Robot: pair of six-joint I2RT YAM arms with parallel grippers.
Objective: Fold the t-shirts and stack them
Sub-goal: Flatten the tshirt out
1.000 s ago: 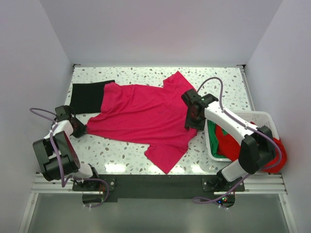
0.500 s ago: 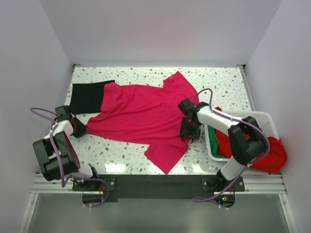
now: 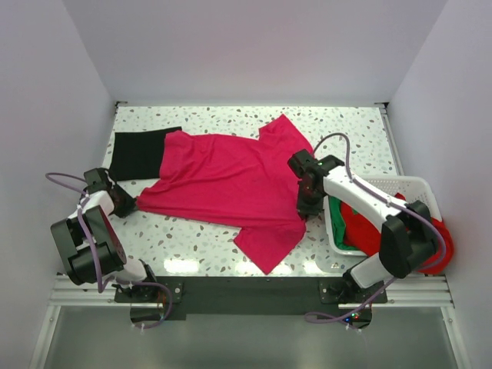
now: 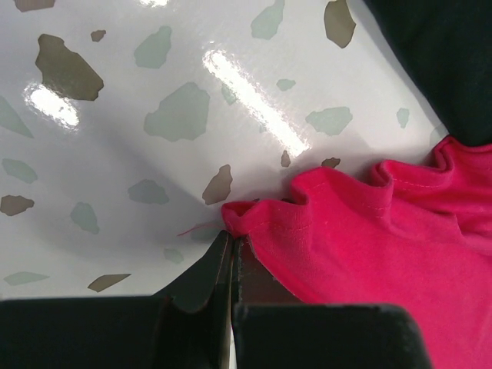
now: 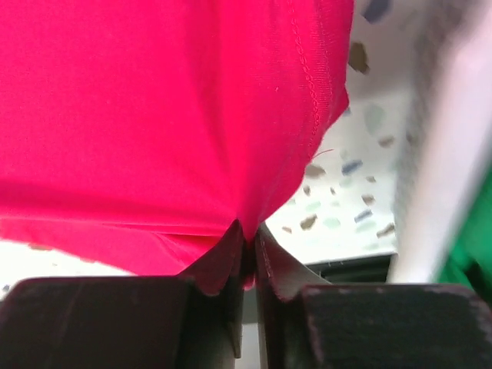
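A magenta-pink t-shirt [image 3: 223,181] lies spread across the middle of the table. My left gripper [image 3: 132,204] is shut on its left hem corner at the table surface; the pinched, bunched hem shows in the left wrist view [image 4: 254,215]. My right gripper [image 3: 306,206] is shut on the shirt's right edge and holds that cloth [image 5: 192,115] lifted off the table. A folded black t-shirt [image 3: 138,152] lies at the far left, partly under the pink shirt, and shows in the left wrist view [image 4: 438,54]. Red [image 3: 384,231] and green [image 3: 344,227] shirts fill the basket.
A white lattice basket [image 3: 413,183] stands at the right edge of the table, close beside my right arm; its wall shows in the right wrist view [image 5: 453,154]. A red shirt hangs over the basket's right side [image 3: 440,244]. White walls enclose the table.
My right gripper has moved slightly toward the near edge and shut on the shirt's right edge. The left gripper has stayed on the hem corner.
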